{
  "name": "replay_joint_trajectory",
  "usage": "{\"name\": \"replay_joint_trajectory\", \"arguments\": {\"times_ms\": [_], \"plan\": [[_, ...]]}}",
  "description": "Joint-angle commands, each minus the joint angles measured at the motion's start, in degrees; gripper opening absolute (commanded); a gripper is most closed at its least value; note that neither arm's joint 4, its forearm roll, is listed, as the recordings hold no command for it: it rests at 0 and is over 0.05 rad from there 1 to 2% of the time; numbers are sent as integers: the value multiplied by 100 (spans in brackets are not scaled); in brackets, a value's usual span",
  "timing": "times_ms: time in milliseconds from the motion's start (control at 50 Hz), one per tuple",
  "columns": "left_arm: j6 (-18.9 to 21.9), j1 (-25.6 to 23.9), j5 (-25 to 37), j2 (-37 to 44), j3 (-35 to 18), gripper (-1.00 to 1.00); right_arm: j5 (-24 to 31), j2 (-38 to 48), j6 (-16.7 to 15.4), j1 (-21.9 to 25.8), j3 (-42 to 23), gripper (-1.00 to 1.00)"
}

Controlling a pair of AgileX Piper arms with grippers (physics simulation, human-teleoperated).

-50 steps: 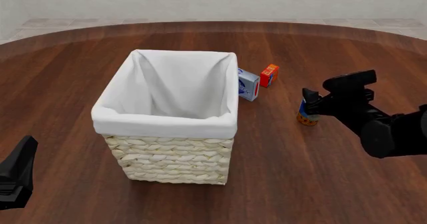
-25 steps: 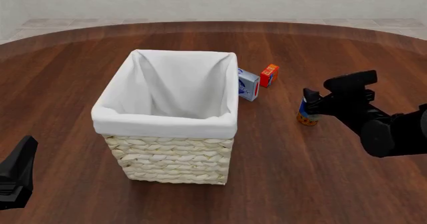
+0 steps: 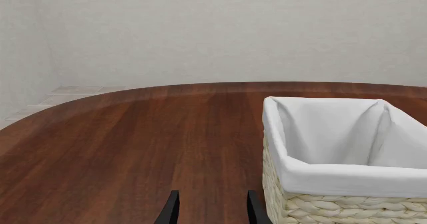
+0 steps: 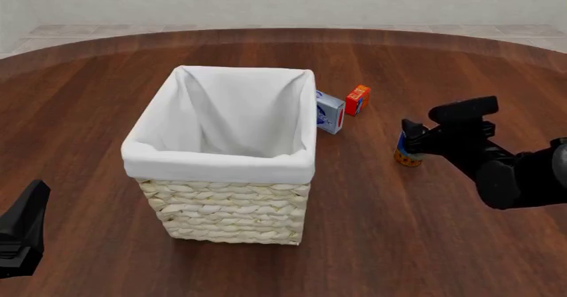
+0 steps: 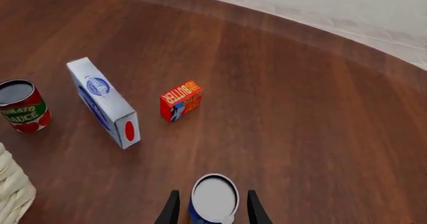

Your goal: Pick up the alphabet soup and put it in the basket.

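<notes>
The alphabet soup, a small blue can with an orange base band, stands upright on the wooden table to the right of the basket. In the right wrist view its grey lid sits between the two fingers. My right gripper is open around the can's upper part, with small gaps on both sides. The cream wicker basket with its white liner is empty. My left gripper is open and empty, low at the front left, beside the basket.
A blue-and-white box and an orange-red butter box stand just behind the basket's right corner, left of the soup. A tomato sauce can stands near the basket, hidden in the front view.
My right gripper has sunk very slightly around the soup can. The can, the basket and the left arm have not moved.
</notes>
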Motion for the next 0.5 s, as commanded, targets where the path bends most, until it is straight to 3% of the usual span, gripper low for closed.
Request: {"name": "replay_joint_trajectory", "arguments": {"times_ms": [20, 500], "plan": [[0, 0, 0, 0, 0, 100, 3, 6, 4, -32, -19, 100], [0, 0, 0, 0, 0, 100, -38, 192, 51, -14, -122, 100]]}}
